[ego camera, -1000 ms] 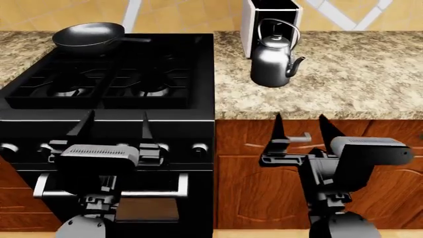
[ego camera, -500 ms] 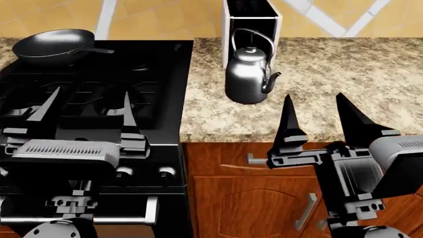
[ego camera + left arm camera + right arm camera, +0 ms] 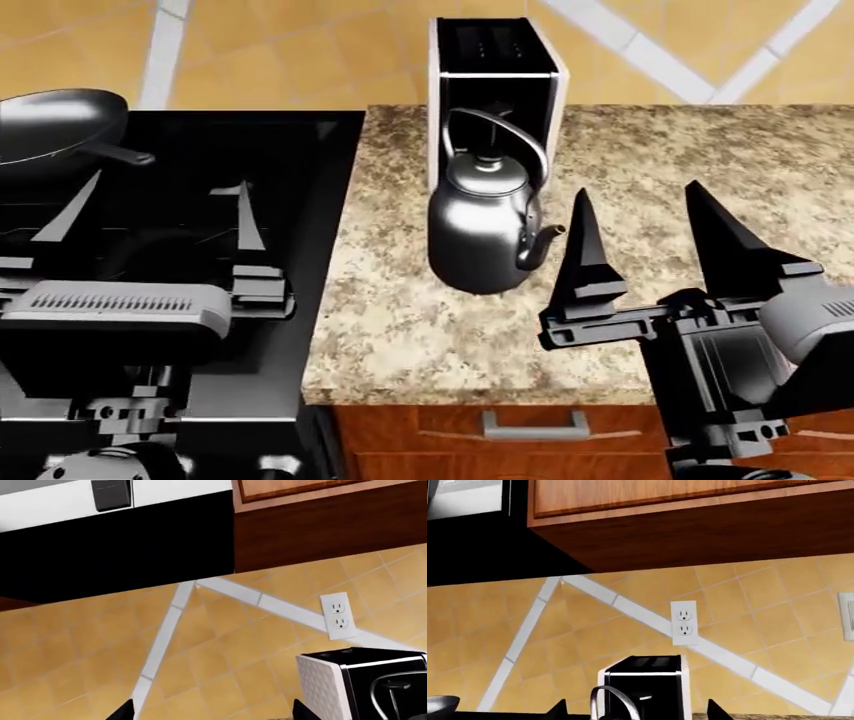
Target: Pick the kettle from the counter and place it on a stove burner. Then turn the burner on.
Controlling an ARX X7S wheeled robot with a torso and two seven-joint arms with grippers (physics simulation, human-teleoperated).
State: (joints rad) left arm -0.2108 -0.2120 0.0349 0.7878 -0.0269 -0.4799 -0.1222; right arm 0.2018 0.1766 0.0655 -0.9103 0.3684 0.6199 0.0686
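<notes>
We see 1 kettle (image 3: 485,230) upright on the counter (image 3: 641,160), just ahead & inboard of our right gripper (image 3: 657,235), whose jaws stand wide, holding nothing. 1 toaster (image 3: 497,75) sits right behind the kettle. Left gripper (image 3: 158,212) hangs over the stove (image 3: 287,220), jaws also wide & empty. 1 pan (image 3: 54,120) lies ahead of it, to its outer side. 1 outlet (image 3: 684,622) on the tile wall.

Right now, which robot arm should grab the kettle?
Probably the right one. The right gripper is open over the counter, just beside the kettle on its spout side. The left gripper, also open, is over the black stove, farther from the kettle.
</notes>
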